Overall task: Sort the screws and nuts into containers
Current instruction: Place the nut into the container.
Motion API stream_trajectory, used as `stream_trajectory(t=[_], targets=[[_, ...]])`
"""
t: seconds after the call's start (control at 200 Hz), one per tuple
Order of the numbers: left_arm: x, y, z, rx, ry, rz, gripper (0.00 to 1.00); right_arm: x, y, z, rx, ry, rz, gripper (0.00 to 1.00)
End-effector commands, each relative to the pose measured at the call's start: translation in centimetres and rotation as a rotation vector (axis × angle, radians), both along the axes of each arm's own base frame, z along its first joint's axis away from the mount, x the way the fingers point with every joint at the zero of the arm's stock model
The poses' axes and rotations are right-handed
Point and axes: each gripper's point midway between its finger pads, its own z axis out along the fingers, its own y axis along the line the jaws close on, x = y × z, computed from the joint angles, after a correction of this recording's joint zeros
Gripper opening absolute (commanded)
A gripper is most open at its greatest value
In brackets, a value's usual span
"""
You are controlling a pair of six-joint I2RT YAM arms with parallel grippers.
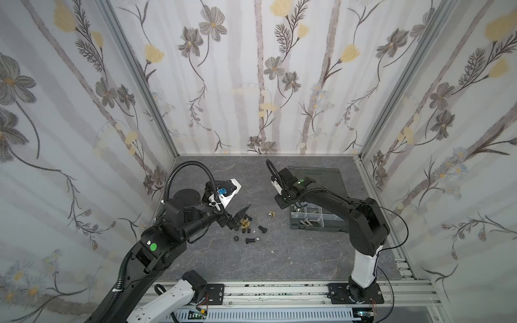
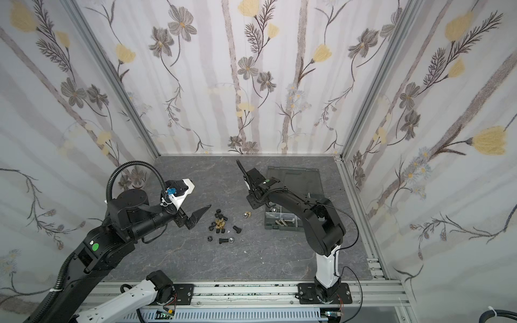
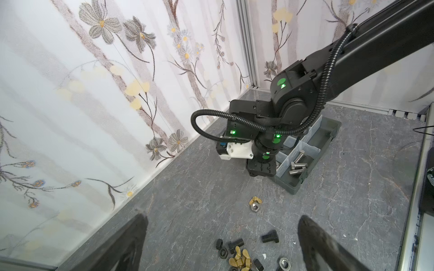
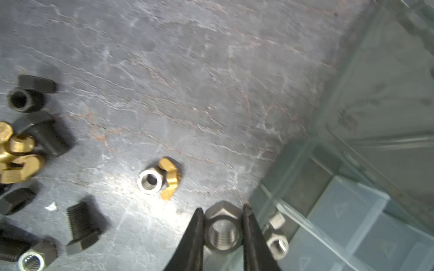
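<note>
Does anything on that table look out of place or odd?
Nothing looks damaged. One silver nut and a brass wing nut, touching, lie apart from the main pile, nearer the organizer box. A tiny white scrap lies among the black bolts. The right tool grips a second silver nut.

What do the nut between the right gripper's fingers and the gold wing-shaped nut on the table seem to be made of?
The held nut: probably steel, dull silver-grey with soft highlights. The wing nut: likely brass, warm yellow-gold with satin sheen; plating cannot be excluded.
</note>
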Motion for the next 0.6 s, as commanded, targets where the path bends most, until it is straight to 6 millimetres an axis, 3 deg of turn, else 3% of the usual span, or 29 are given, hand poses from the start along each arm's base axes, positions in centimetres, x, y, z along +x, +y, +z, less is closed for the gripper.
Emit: stream_trajectory(t=[0.0,0.17,0.44,0.595], targets=[[-0.2,-0.2,0.4,-0.014,-0.008,-0.014,1.0,-0.5,-2.5,0.0,-0.011,-0.011,-0.077,0.17],[-0.2,-0.2,0.4,-0.015,-0.008,-0.016,1.0,-1.2,-4.4,-1.3,-0.037,0.008,-0.106,0.17],[-0.3,-0.1,0.9,-0.016,-0.01,-0.014,1.0,-0.9,-5.0,-2.8,-0.04,0.027,-0.109,0.19],[-0.3,-0.1,0.7,-0.014,-0.007,-0.014,1.0,-0.7,-5.1,-3.2,-0.041,0.032,-0.11,0.29]])
